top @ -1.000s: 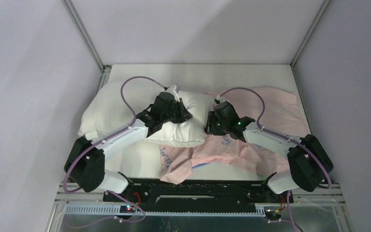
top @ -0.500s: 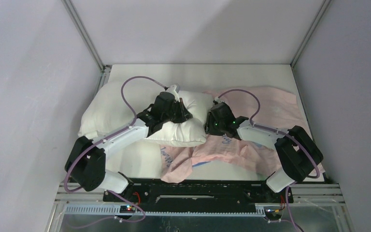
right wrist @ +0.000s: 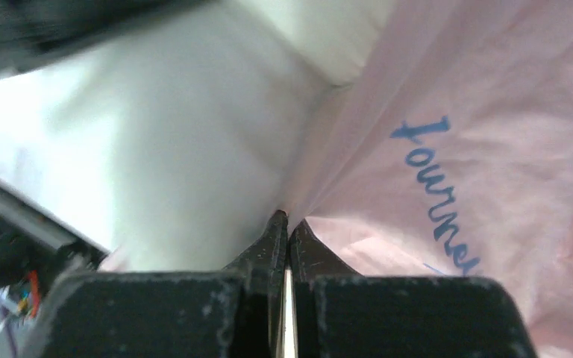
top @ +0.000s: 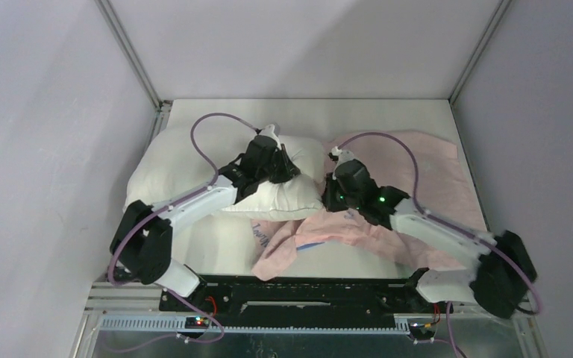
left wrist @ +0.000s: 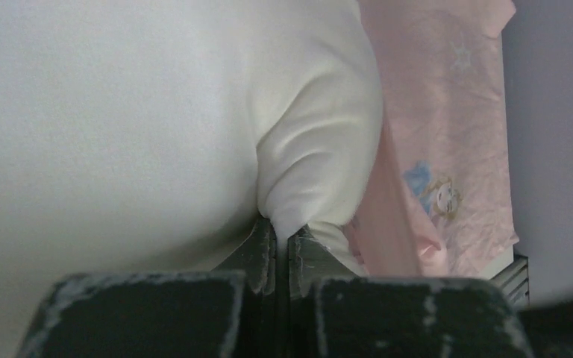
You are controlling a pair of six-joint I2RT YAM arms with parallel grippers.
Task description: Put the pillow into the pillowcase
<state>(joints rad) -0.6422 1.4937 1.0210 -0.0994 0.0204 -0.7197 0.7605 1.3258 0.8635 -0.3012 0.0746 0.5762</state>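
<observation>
The plump white pillow (top: 186,160) lies at the left of the table. The pale pink pillowcase (top: 418,168) with blue "Journey" script is spread at the right and bunched toward the front. My left gripper (top: 287,165) is shut on a pinch of the pillow's right end, seen in the left wrist view (left wrist: 282,227) with white fabric (left wrist: 313,149) bulging above the jaws. My right gripper (top: 332,195) is shut on the pillowcase's edge right beside the pillow; in the right wrist view (right wrist: 289,220) pink cloth (right wrist: 477,134) pulls taut from the closed tips.
The white table (top: 306,112) is walled by grey panels on the left, back and right. A loose fold of pillowcase (top: 276,250) hangs toward the front edge near the black base rail (top: 306,294). Both arms' purple cables arc above the pillow and case.
My right arm has swung its elbow out to the right and its gripper has pulled the pillowcase edge slightly. My left gripper has shifted the pillow end a little toward the back.
</observation>
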